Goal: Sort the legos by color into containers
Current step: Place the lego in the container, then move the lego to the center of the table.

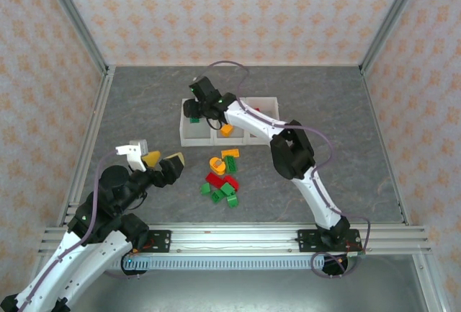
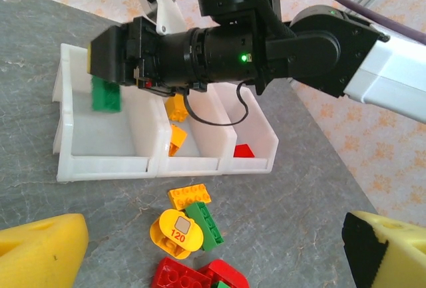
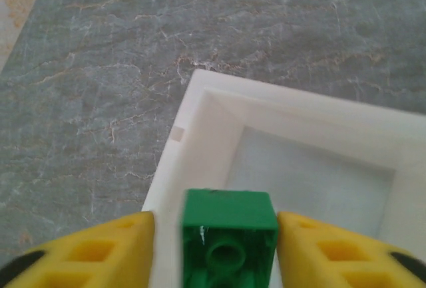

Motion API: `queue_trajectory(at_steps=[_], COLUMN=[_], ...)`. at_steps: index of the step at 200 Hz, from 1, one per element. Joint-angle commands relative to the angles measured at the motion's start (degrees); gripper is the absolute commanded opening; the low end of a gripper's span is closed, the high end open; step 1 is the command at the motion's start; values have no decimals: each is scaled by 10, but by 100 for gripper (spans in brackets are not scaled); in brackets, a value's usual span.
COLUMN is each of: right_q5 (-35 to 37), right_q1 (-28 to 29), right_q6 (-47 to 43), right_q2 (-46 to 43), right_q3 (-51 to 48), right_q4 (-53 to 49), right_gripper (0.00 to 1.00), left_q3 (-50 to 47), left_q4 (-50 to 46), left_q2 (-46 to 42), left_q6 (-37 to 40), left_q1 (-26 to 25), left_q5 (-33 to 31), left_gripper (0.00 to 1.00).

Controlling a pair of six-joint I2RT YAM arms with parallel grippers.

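Note:
The three joined white containers [image 1: 194,139] sit mid-table. My right gripper [image 1: 196,104] hangs over the left one [image 3: 200,112]. A green lego [image 3: 229,225] sits between its yellow fingers [image 3: 100,255], with a gap on the left side; the jaws are open. From the left wrist that green lego [image 2: 106,95] looks blurred, just over the left container [image 2: 106,167]. Orange legos [image 2: 176,138] lie in the middle container and a red one [image 2: 244,150] in the right. My left gripper [image 1: 155,161] is open and holds nothing, left of the loose pile [image 1: 223,179].
In the loose pile are an orange brick [image 2: 190,196], a green brick [image 2: 205,225], a round yellow piece marked 120 [image 2: 176,233] and red bricks [image 2: 180,276]. The right arm [image 1: 288,146] stretches across the containers. Metal rails and patterned walls border the grey table.

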Motion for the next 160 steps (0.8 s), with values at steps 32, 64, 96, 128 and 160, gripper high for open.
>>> queue_trajectory(at_steps=[32,64,96,128,160], right_q5=[24,51,61,68,29], right_q1=[-3,-2,-3,-3,-2], right_q6=[-9,-6,1,29,53], right_q2=[-43,-114,-214,-329,-413], right_q3=[43,11,-109,-292,-446], right_q4=[-75,-101,-84,-37,14], right_gripper=[84,96,100,100,100], left_q3=[1,3,4,5,4], left_q4=[14,12,12,13,16], left_q2=[16,32,48,62,63], left_q6=[15,20,25,29,30], left_q1=[-5,-5,-5,-5,-5], left_q5=[0,-2,-1,6,13], left_gripper=[99,99,99,99,99])
